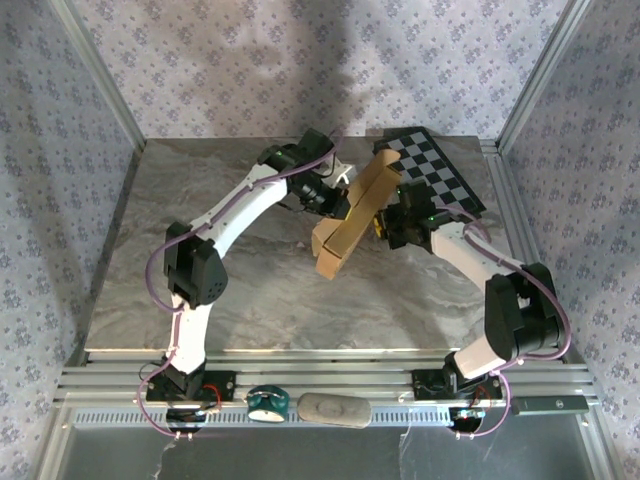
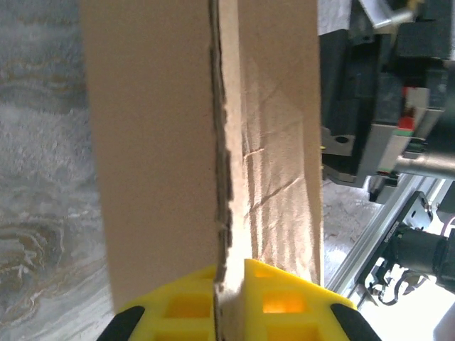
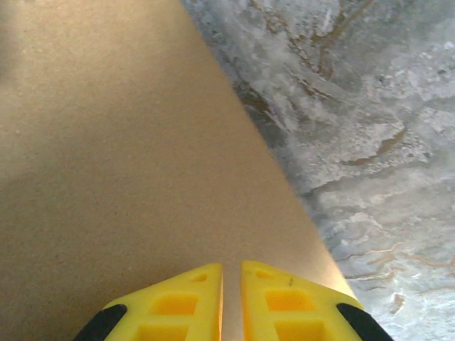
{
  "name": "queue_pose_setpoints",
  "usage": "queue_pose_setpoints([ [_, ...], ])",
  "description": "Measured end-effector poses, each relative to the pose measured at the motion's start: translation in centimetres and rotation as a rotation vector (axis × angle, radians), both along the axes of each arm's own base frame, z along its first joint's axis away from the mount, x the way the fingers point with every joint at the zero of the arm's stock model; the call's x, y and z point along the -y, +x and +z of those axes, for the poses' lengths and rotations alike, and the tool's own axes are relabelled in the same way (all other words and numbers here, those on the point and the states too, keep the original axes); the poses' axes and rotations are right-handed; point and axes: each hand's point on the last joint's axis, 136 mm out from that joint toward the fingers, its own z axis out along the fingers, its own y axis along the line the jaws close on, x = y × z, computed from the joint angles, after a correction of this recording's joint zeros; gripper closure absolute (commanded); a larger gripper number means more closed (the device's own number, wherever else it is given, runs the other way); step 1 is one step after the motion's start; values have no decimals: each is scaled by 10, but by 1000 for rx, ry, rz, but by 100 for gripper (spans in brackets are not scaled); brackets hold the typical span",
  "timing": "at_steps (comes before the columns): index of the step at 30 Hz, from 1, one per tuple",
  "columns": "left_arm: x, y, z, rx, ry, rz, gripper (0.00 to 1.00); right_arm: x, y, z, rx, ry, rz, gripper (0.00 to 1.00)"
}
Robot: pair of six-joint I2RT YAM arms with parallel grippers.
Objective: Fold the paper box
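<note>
Top: paper box (image 1: 352, 215) part-folded, tilted up over mid-desk (image 1: 250, 290) btw both arms, just beside checkerboard panel (image 1: 440, 170); can't tell if its low end touches the desk.

L wrist: left fingers (image 2: 284, 302) clamped tight on the box's raw edge where two layers meet; board wrinkled nearby.

R wrist: right fingers (image 3: 277, 298) all but closed, thin slit, along a broad flat face; can't tell if pinching.

Likely light, stiff across panels, dents easily. Best to grip at edges near creases, not mid-panel.

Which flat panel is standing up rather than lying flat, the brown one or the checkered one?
The brown paper box, tilted up on edge; the checkerboard panel lies flat at the far right corner of the table.
</note>
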Motion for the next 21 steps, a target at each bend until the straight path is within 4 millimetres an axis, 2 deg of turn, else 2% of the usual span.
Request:
queue_pose_setpoints([
  [2, -6, 2, -7, -19, 8, 13, 93, -5, 1, -6, -21, -8, 12, 85],
  [5, -15, 7, -15, -38, 23, 33, 83, -16, 8, -11, -38, -10, 35, 85],
  [9, -23, 2, -20, -55, 60, 26, 74, -36, 24, 3, 11, 20, 68, 86],
  [14, -27, 6, -17, -15, 129, 21, 72, -51, 36, 22, 62, 47, 89, 86],
  [21, -35, 11, -17, 58, 285, 18, 68, -59, 39, 21, 74, 60, 104, 87],
])
